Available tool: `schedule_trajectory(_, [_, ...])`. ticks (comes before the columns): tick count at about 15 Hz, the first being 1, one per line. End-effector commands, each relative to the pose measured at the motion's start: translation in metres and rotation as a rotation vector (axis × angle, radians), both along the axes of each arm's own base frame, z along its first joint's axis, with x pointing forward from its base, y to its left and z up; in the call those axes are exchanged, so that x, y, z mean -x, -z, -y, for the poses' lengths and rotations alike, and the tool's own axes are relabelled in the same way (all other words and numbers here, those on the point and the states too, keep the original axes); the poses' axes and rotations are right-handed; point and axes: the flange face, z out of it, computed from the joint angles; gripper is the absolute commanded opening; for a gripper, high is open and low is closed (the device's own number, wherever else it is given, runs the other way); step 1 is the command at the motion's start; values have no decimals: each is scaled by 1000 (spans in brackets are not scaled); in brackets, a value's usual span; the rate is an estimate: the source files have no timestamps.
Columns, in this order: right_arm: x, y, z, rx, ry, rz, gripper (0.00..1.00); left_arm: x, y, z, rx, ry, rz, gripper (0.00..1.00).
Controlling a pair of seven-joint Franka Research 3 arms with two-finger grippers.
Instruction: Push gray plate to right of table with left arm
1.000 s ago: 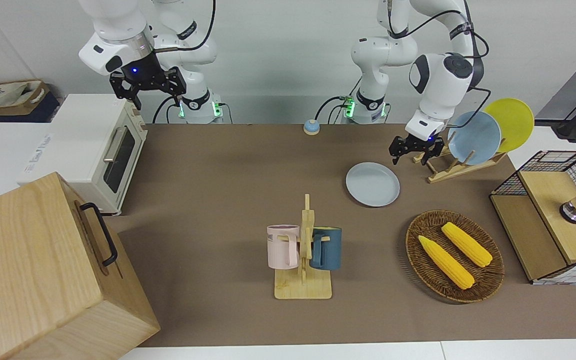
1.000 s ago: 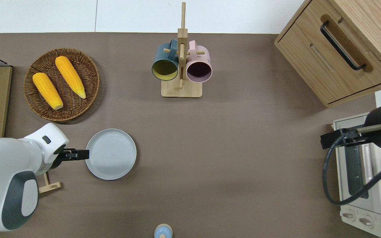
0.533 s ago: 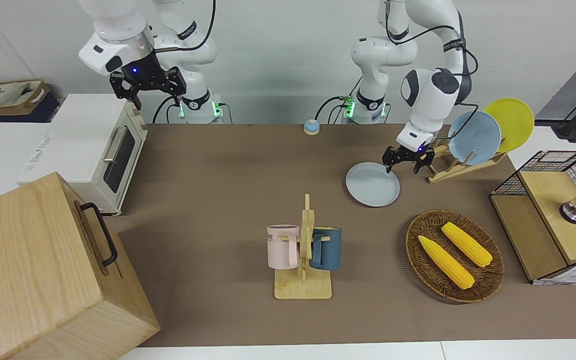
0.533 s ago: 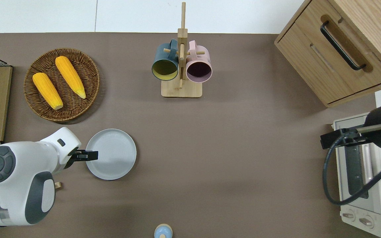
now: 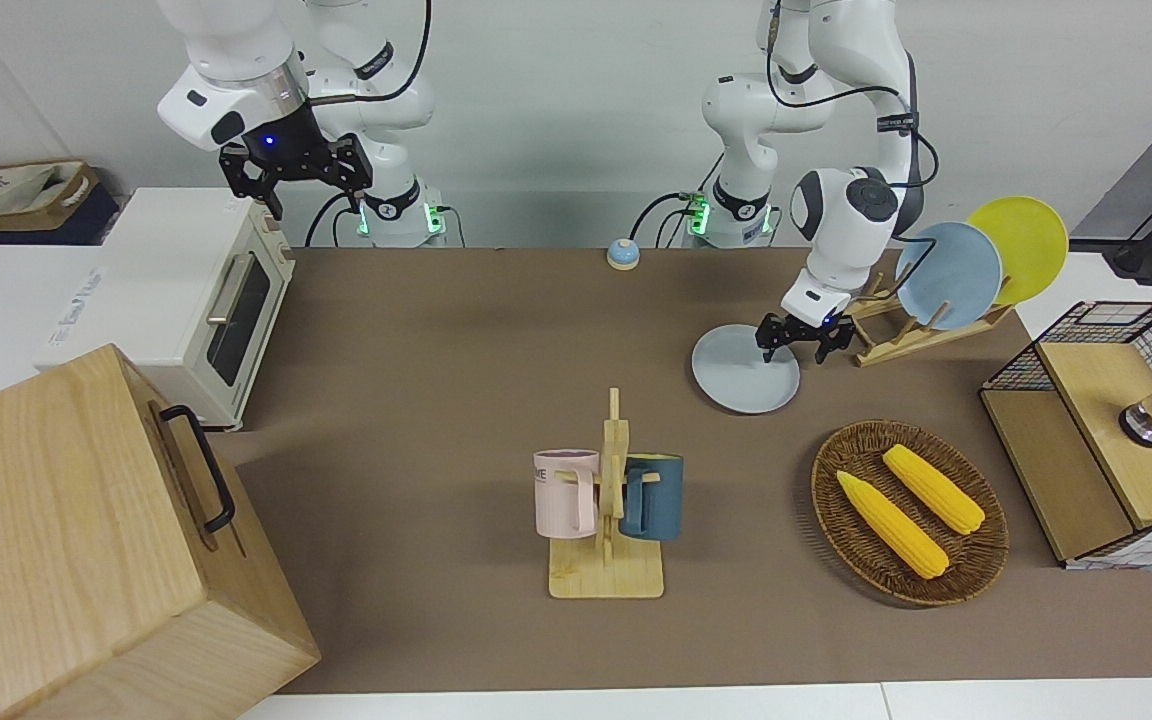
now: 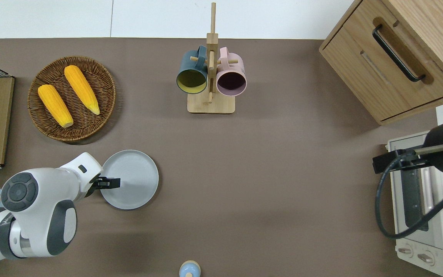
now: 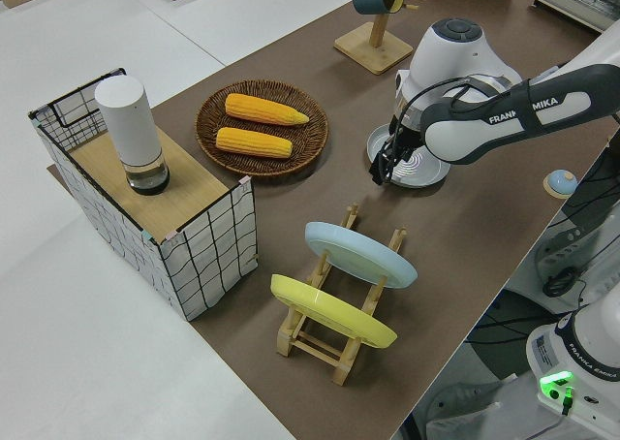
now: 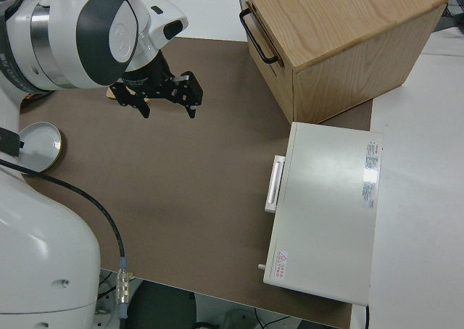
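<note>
The gray plate [image 5: 736, 378] [image 6: 135, 179] [image 7: 418, 170] lies flat on the brown table [image 5: 456, 380], toward the left arm's end. My left gripper [image 5: 793, 352] [image 6: 109, 183] [image 7: 384, 172] is low at the plate's rim, on the side toward the left arm's end of the table. It is open: one finger is over the plate's inside, the other outside the rim. It holds nothing. My right arm is parked, with its gripper [image 5: 304, 190] [image 8: 167, 109] open and empty.
A plate rack [image 5: 921, 335] with a light-blue plate [image 5: 948, 275] and a yellow plate [image 5: 1026, 245] stands beside the gripper. Farther from the robots are a corn basket [image 5: 908, 510] and a mug rack [image 5: 608, 500]. A toaster oven [image 5: 206, 300] and a wooden cabinet [image 5: 86, 540] fill the right arm's end.
My left gripper has come down almost straight onto the gray plate's rim. The plate has hardly shifted. The right arm has not moved.
</note>
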Motion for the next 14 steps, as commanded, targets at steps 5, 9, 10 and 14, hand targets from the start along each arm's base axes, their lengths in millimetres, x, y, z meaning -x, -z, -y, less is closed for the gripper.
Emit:
schedule_trajectory(5, [3,-4,1,-1,15,-4,983,4,13,0,2,-19,7,958])
schedule_trajectory(9, [3,-4,1,-1,15,-4,983,3,13,-3,2,-28,7,271])
schedule_trajectory(10, [3,-4,1,-2,14,-4,983,3,13,-3,2,-28,7,118])
schedule_trajectory(14, [3,-4,1,-1,15,-4,983,3,14,-7,2,-35,7,0])
